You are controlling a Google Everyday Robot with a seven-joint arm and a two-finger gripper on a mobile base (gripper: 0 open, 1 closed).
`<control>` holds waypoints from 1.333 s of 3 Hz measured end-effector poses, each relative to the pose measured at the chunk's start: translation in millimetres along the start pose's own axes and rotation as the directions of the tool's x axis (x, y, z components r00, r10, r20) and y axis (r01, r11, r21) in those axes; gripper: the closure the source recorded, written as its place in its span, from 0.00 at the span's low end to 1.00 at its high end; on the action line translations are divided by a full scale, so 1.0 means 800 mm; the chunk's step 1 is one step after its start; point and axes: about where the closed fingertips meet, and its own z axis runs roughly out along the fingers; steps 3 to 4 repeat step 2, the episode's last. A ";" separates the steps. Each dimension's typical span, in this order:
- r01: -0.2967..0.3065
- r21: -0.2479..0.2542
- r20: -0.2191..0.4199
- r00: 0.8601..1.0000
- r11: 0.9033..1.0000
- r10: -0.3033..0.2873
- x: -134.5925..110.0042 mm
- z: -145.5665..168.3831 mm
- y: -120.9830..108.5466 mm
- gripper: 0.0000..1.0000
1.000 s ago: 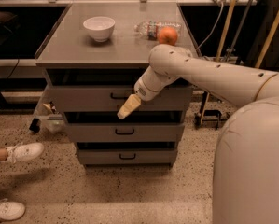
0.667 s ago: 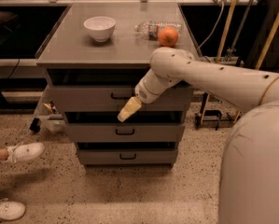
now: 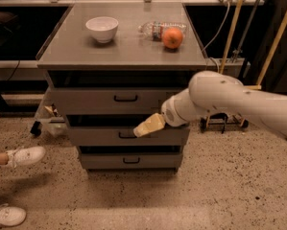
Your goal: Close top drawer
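Observation:
The top drawer (image 3: 109,99) is the highest of three grey drawers in the cabinet, with a small black pull handle (image 3: 125,98) at its centre. Its front stands a little forward of the cabinet top, with a dark gap above it. My gripper (image 3: 149,126) has cream-coloured fingers and hangs in front of the cabinet, below and right of that handle, at the level of the middle drawer's (image 3: 126,136) upper edge. It touches no handle. My white arm (image 3: 229,97) comes in from the right.
On the cabinet top (image 3: 124,49) stand a white bowl (image 3: 102,28), an orange (image 3: 172,38) and a lying plastic bottle (image 3: 155,29). The bottom drawer (image 3: 131,160) is below. Someone's white shoes (image 3: 23,155) are at the left on the speckled floor. Poles and cables stand at the right.
The view has not shifted, and the cabinet sits where it was. My gripper has moved away from the top drawer's front, down and to the right.

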 end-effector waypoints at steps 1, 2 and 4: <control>-0.128 0.032 0.165 0.979 0.991 0.121 0.004 -0.074 0.065 0.00; -0.191 0.032 0.216 0.960 0.981 0.180 0.019 -0.088 0.093 0.00; -0.191 0.032 0.216 0.960 0.981 0.180 0.019 -0.088 0.093 0.00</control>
